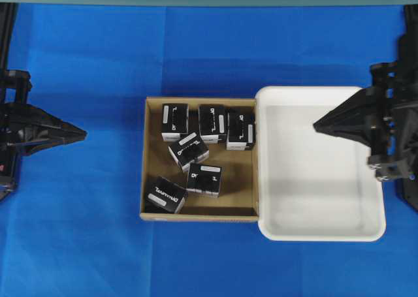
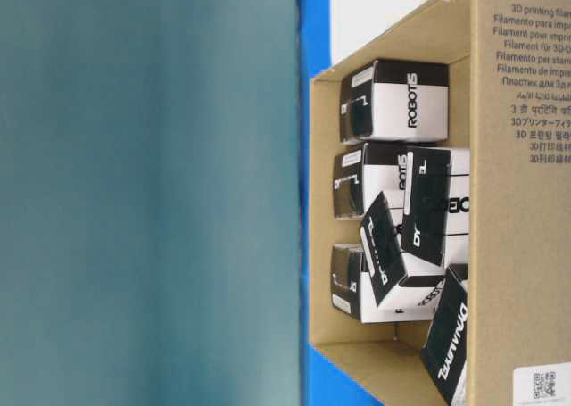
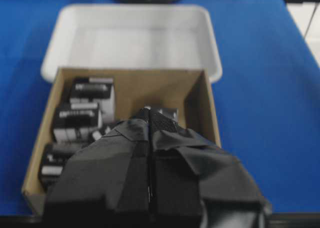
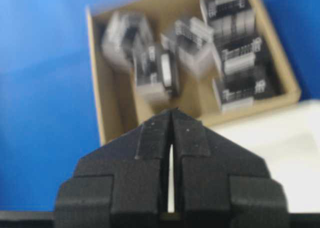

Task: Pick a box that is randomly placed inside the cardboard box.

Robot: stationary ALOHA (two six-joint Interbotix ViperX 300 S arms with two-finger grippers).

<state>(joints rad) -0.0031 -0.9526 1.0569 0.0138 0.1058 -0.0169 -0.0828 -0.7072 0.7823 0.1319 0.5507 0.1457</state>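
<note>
Six black white-labelled boxes (image 1: 189, 151) jumbled in brown cardboard box (image 1: 151, 158)

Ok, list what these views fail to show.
- Table-level view: a blurred teal panel fills the left half; the cardboard box is cut off at the right edge.
- Left wrist view: the left hand hides several cartons.
- Right wrist view: carton lettering too blurred to read.

A blurred teal surface (image 2: 147, 192) fills the left half of the table-level view, with a thin strip of blue table (image 2: 312, 31) beside it. To the right, the brown cardboard box (image 2: 517, 245) shows its interior holding black-and-white cartons, one marked ROBOTIS (image 2: 397, 101) at the top, others overlapping and tilted below it. Printed multilingual text covers the cardboard wall at far right.
</note>
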